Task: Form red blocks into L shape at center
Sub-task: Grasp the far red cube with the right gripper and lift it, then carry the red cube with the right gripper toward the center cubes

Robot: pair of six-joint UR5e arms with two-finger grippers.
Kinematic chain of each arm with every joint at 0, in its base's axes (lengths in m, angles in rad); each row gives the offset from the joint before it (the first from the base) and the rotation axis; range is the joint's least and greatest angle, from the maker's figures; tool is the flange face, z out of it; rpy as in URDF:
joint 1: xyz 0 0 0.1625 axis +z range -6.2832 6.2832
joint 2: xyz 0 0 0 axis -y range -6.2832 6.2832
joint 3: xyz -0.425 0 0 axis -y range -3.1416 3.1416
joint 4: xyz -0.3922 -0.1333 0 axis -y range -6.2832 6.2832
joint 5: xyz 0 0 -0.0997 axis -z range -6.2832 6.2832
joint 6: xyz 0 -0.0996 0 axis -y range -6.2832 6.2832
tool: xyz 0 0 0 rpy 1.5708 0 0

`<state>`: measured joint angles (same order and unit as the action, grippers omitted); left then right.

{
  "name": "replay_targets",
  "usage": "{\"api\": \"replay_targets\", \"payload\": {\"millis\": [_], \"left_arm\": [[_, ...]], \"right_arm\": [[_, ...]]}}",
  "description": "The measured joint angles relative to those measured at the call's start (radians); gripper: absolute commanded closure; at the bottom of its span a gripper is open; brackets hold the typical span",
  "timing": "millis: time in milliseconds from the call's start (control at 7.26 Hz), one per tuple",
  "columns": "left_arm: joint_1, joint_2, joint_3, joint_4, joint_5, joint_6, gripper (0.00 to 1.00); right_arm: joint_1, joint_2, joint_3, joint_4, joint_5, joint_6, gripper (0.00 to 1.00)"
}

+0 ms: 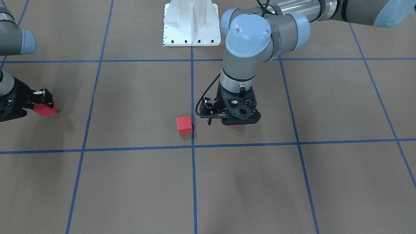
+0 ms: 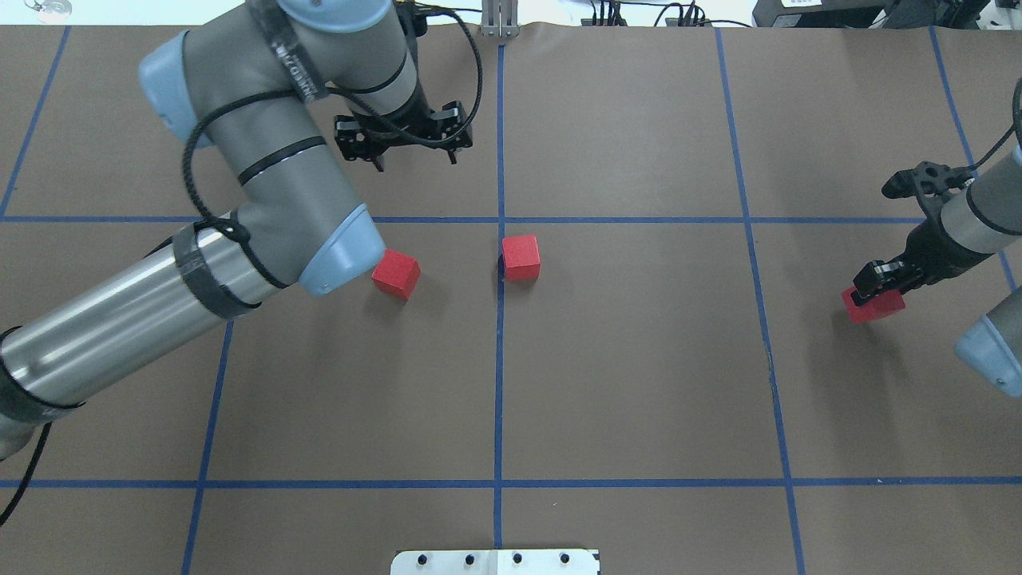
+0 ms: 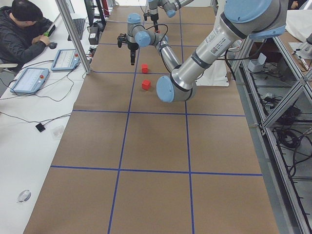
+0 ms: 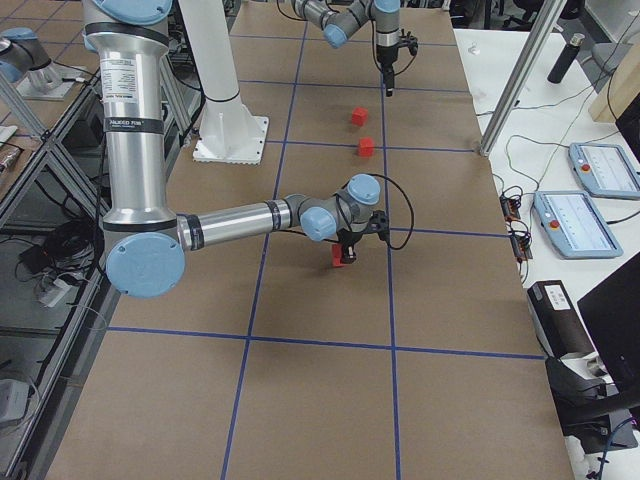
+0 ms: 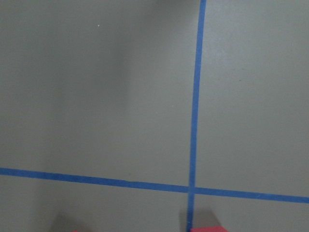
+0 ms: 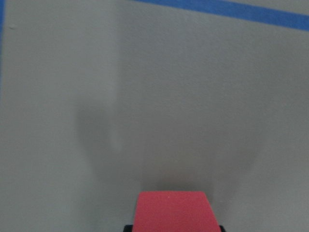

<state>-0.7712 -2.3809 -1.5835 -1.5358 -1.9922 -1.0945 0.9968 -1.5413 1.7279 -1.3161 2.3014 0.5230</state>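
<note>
The three red blocks are small matte cubes with plain faces and crisp edges. The first red block (image 2: 874, 307) sits clamped between the black fingers of the right gripper (image 2: 872, 289), far out on the robot's right side, well apart from the other two; whether it touches the surface cannot be told. The right wrist view shows its flat red top with dark finger edges on both sides. The second red block (image 2: 520, 257) rests on the surface just beside a blue line, near the center (image 2: 501, 220) and on the robot's side of that crossing. The third red block (image 2: 395, 273) lies tilted to the grid, near the second but apart from it, next to a pale blue joint cap of the left arm (image 2: 263, 184), whose links are smooth grey metal wrapped by a black cable. The left gripper (image 2: 415, 160) hangs beyond the third block with its jaws spread and nothing between them. The surface (image 2: 639, 359) is dull brown paper, marked into large squares by thin blue tape lines (image 2: 639, 220), with a glossy white base plate (image 1: 191, 22) at the robot's edge. Beside the table runs a white bench with tablet-like pendants (image 3: 30, 79), loose cables, a silver frame post (image 3: 73, 34), and a seated operator (image 3: 24, 34) in dark clothes.
</note>
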Motion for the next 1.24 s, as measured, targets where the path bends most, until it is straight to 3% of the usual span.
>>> {"api": "replay_targets", "payload": {"millis": [276,551,965,1240], "left_arm": [[0.003,0.151,-0.103,-0.003,0.001,0.065,0.0],[0.017,0.183,-0.111,-0.009,0.006,0.053,0.0],[0.025,0.188,-0.104,-0.026,0.007,0.055,0.0],[0.025,0.182,-0.1,-0.045,0.007,0.059,0.0]], "right_arm": [[0.036,0.09,0.112,-0.225,0.013,0.002,1.0],[0.035,0.247,0.188,-0.482,0.01,0.021,1.0],[-0.094,0.41,0.199,-0.571,-0.012,0.223,1.0],[-0.243,0.485,0.189,-0.57,-0.09,0.338,1.0]]}}
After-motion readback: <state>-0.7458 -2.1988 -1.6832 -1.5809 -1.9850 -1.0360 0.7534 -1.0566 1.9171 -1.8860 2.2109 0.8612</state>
